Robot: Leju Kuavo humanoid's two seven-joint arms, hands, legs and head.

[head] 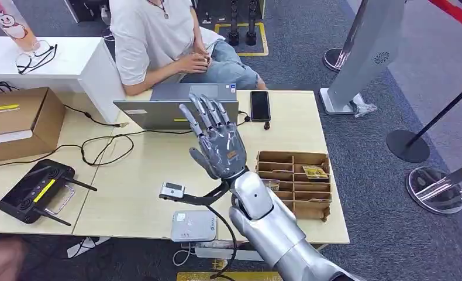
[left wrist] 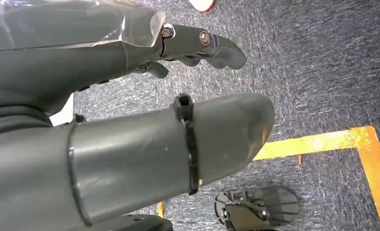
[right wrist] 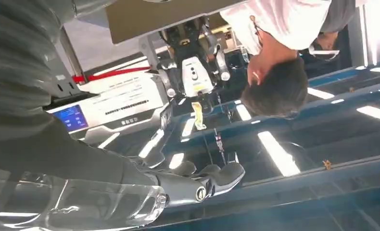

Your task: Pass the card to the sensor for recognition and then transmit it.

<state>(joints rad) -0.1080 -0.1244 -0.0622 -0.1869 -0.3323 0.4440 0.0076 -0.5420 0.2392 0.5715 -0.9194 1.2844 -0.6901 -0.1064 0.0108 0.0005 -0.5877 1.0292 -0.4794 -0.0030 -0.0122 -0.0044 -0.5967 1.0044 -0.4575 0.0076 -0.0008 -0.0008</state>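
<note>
My right hand [head: 217, 140] is raised above the middle of the wooden table [head: 141, 175], fingers spread upward, holding nothing. A yellowish card [head: 315, 171] lies in a slot of the cardboard divider box [head: 294, 182], to the right of my right forearm. The grey-white card sensor [head: 193, 225] sits at the table's front edge, just below and left of that hand. In the right wrist view the hand [right wrist: 197, 185] points toward the ceiling lights, empty. My left hand [left wrist: 130, 96] hangs over the carpet with nothing in it, its fingers [left wrist: 202, 41] loosely extended.
A person [head: 158, 35] sits across the table behind a grey laptop [head: 176, 108]. A black phone [head: 259, 105] lies beside the laptop. A brown box [head: 21, 120], a black controller [head: 35, 190] and cables lie at the left. Stanchion bases [head: 407, 145] stand on the right.
</note>
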